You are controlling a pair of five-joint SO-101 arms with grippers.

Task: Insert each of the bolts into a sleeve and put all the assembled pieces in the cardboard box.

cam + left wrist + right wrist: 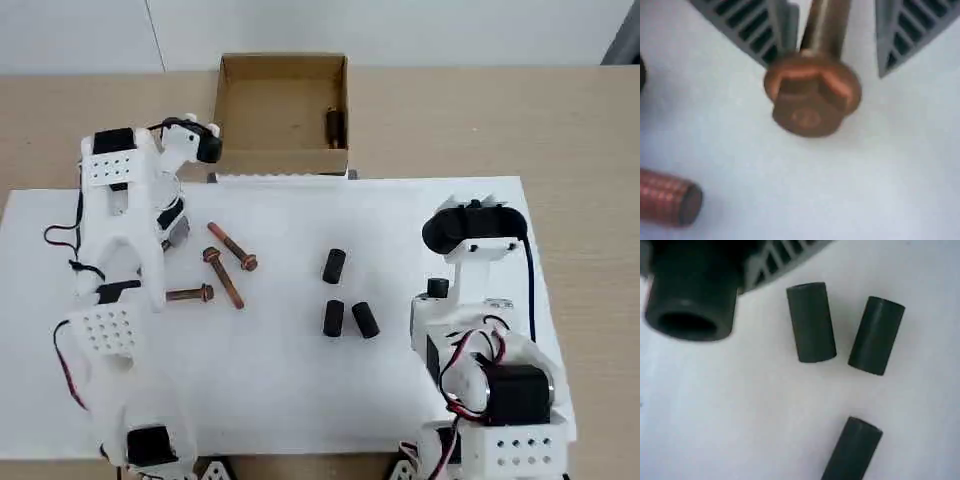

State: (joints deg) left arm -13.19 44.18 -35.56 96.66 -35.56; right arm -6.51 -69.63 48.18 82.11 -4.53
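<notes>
Four copper bolts lie on the left of the white sheet point(300, 400). My left gripper point(827, 67) is open and straddles the shaft of a bolt hidden from the high view by the left arm. One grey finger point(782, 30) touches the shaft; the other finger point(900, 35) stands apart. My right gripper point(695, 290) is shut on a black sleeve point(690, 305), held above the sheet at the right point(437, 289). Three more sleeves point(334, 266) point(333, 318) point(365, 319) lie mid-sheet. The cardboard box point(282, 160) at the back holds one assembled piece point(335, 122).
The other three bolts point(232, 246) point(224, 278) lie to the right and in front of the straddled one; the threaded end of one point(670, 197) sits close to the left gripper. Bare sheet stretches along the front between the two arm bases.
</notes>
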